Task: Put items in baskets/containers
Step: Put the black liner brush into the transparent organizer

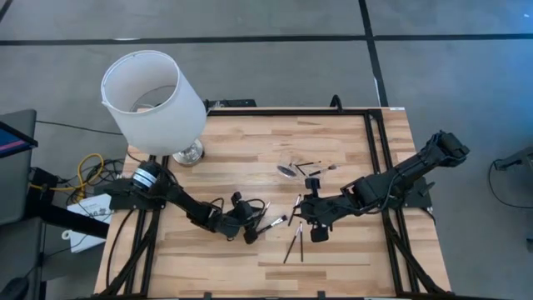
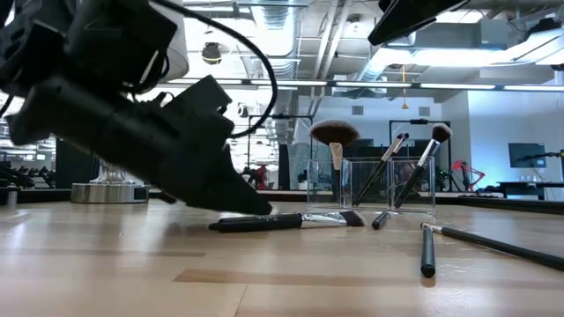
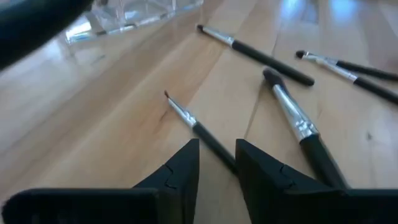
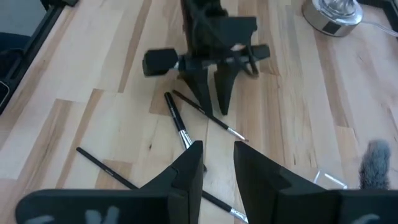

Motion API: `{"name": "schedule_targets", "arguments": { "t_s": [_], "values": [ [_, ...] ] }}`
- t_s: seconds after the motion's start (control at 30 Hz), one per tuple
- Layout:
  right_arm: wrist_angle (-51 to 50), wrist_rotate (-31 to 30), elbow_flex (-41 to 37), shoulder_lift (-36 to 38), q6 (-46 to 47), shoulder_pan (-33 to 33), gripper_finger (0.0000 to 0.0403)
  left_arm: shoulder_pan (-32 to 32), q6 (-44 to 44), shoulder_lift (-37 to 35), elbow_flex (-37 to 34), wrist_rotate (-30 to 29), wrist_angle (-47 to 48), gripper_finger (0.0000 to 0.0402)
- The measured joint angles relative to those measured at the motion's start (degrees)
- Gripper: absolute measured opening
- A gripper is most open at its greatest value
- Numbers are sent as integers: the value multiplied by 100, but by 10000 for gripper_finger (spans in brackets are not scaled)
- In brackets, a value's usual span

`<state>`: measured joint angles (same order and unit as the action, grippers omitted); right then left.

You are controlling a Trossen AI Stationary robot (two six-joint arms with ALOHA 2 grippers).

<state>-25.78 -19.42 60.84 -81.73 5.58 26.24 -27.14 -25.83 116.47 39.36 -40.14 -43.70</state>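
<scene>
1. We see the pale wooden slatted table (image 1: 250, 142), with a big white lampshade on a silver base (image 1: 152, 100) at its far left corner

2. Our left gripper (image 3: 216, 163) sits low on the boards with its two dark fingers apart, straddling the handle of a thin black brush with a fine tip (image 3: 186, 118); it has not closed on it

3. Our right gripper (image 4: 217, 165) hangs above the scattered brushes, fingers parted and empty

4. The small clear plastic tray (image 2: 388, 187) stands toward the table's far side and already holds a few brushes, a wide fluffy-headed one (image 2: 334, 136) among them

5. Several black-handled brushes with silver ferrules (image 1: 293, 237) lie loose on the table near both grippers, so we judge the job well under way, with about half left
</scene>
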Motion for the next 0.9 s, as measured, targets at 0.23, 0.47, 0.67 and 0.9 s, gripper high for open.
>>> {"name": "schedule_targets", "arguments": {
  "t_s": [0.23,0.47,0.67,0.9],
  "values": [
    [21,2,0,0,0,0,82,-63,115,482,133,-204,-202,101],
    [78,2,0,0,0,0,82,-34,134,438,-108,-402,-175,68],
    [78,4,0,0,-2,0,82,-36,165,421,-284,-310,-330,9],
    [100,4,0,0,0,0,82,-17,310,189,-338,-27,-215,43]
  ]
}}
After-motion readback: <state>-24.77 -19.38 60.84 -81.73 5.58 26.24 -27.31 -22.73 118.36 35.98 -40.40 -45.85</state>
